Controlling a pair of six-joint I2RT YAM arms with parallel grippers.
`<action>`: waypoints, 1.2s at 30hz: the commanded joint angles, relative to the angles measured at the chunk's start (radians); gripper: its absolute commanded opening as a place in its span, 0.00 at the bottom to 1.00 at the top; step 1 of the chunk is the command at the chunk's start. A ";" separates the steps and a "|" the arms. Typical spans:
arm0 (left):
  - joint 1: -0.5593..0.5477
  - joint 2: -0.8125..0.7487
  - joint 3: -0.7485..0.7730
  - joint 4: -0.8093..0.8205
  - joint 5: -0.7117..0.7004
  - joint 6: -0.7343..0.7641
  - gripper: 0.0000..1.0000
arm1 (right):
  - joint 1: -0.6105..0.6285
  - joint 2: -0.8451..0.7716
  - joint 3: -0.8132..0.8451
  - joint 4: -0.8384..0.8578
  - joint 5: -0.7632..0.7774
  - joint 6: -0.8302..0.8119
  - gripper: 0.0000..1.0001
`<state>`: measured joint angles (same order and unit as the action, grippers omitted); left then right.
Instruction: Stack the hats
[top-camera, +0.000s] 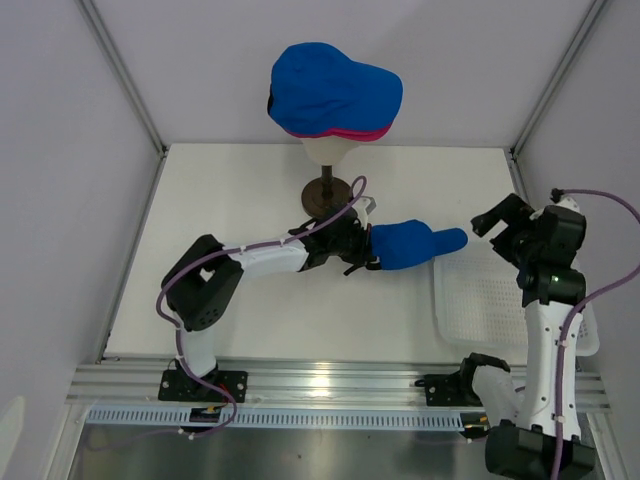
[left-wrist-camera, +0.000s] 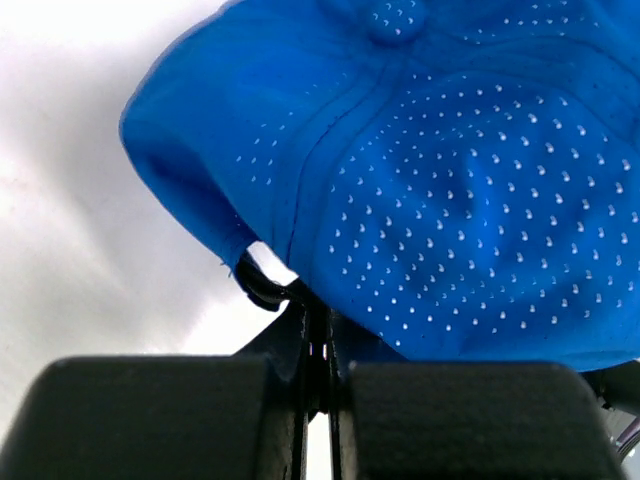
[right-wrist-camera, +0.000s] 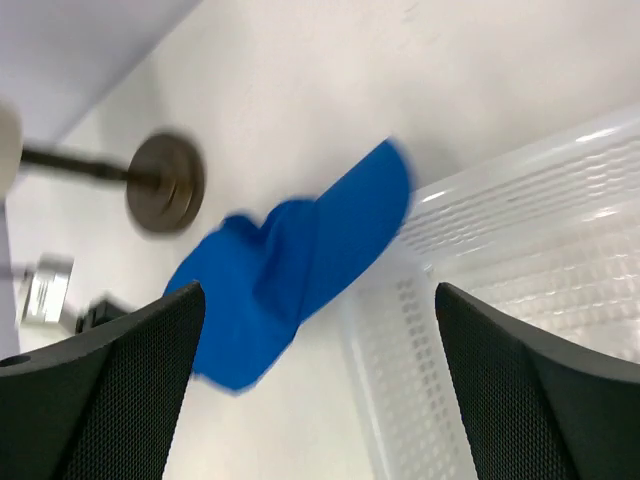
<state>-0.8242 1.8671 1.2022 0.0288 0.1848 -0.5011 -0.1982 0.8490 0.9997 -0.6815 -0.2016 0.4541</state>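
Attention goes to the loose royal-blue fabric baseball cap (top-camera: 410, 245), low over the white worktop (top-camera: 250, 310) between my two arms; I cannot tell whether it rests on the surface or hangs just off it. Its long axis runs left to right, crown toward the left arm and curved brim pointing right, with the tip reaching the corner of the white mesh basket (top-camera: 480, 300). The left fingers (left-wrist-camera: 150, 420) are pressed fully together on the cap's rear edge beside the strap loop, so the cap extends straight out ahead of them. The right fingers (right-wrist-camera: 100, 400) stand spread wide and hold nothing, hovering just beside the brim tip above the basket's corner.

The stack sits behind and to the left of the loose cap: a second royal-blue cap (top-camera: 335, 90) sits over a magenta-pink cap (top-camera: 340, 133), of which only a thin rim shows, both on the cream mannequin head (top-camera: 325, 150) with its dark round stand (top-camera: 328, 193). The left arm has the grip and is nearer the head, so I judge the lift goes up and back from there.

Count: three caps, two blue and one pink; one head, one stand, one basket.
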 joint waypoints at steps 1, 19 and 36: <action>0.000 0.027 0.053 0.051 0.047 0.061 0.01 | -0.127 0.024 -0.025 0.063 0.042 0.098 1.00; 0.002 0.015 0.039 0.025 0.048 0.061 0.01 | -0.155 0.576 0.158 0.378 -0.294 -0.005 0.99; 0.002 0.024 0.045 0.010 0.012 0.085 0.01 | 0.000 0.818 0.200 0.119 -0.199 -0.074 0.86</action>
<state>-0.8242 1.8915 1.2251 0.0158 0.2119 -0.4427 -0.2062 1.6390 1.1679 -0.5049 -0.4232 0.4004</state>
